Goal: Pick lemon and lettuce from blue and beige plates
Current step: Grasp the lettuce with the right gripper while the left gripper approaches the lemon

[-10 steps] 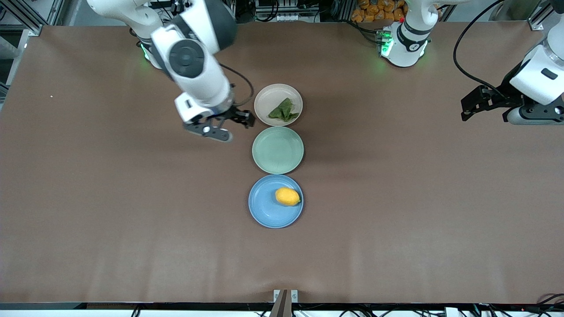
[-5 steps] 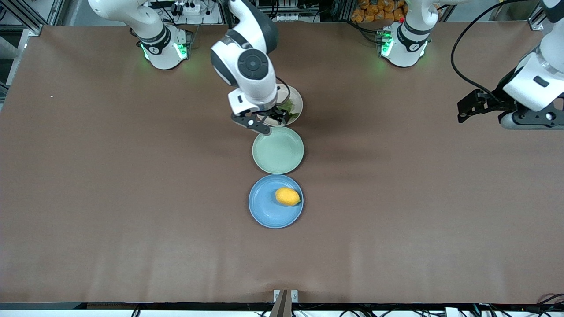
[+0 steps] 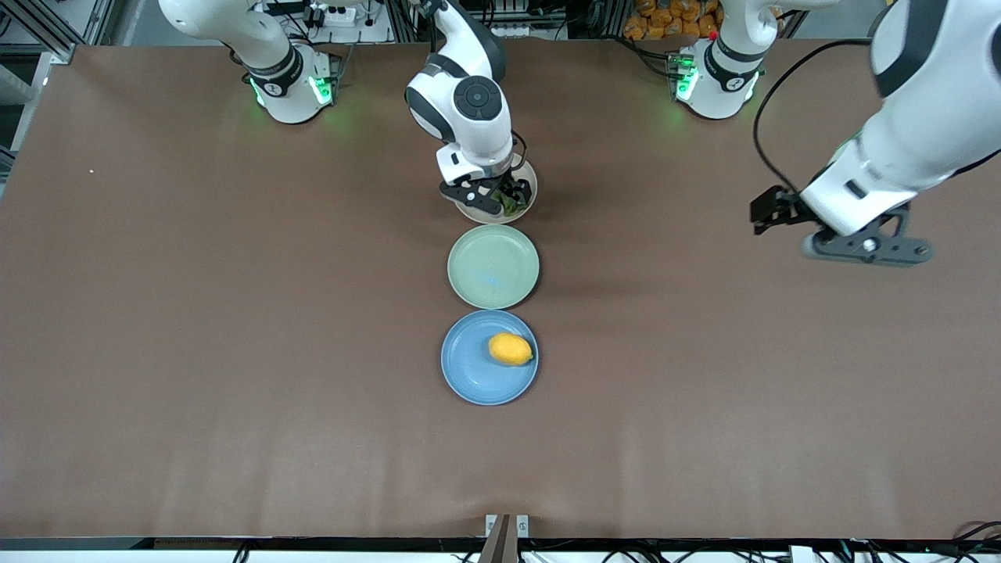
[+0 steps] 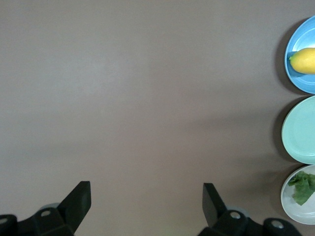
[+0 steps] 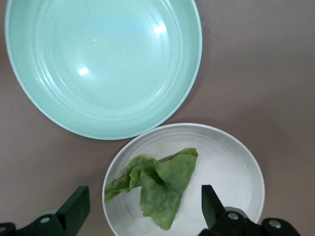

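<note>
From the front, we see the right gripper (image 3: 500,199) low over the pale beige round plate (image 3: 528,209), which sits farther from the camera than the empty pale green plate (image 3: 493,267).

The wrinkled dark green lettuce leaf (image 5: 157,189) lies below its spread fingers.

The left gripper (image 4: 146,202), jaws apart, hangs over bare table; the small oval yellow lemon (image 4: 306,61) rests on the sky-blue plate (image 4: 295,76).

High front view, two downward wrist views
</note>
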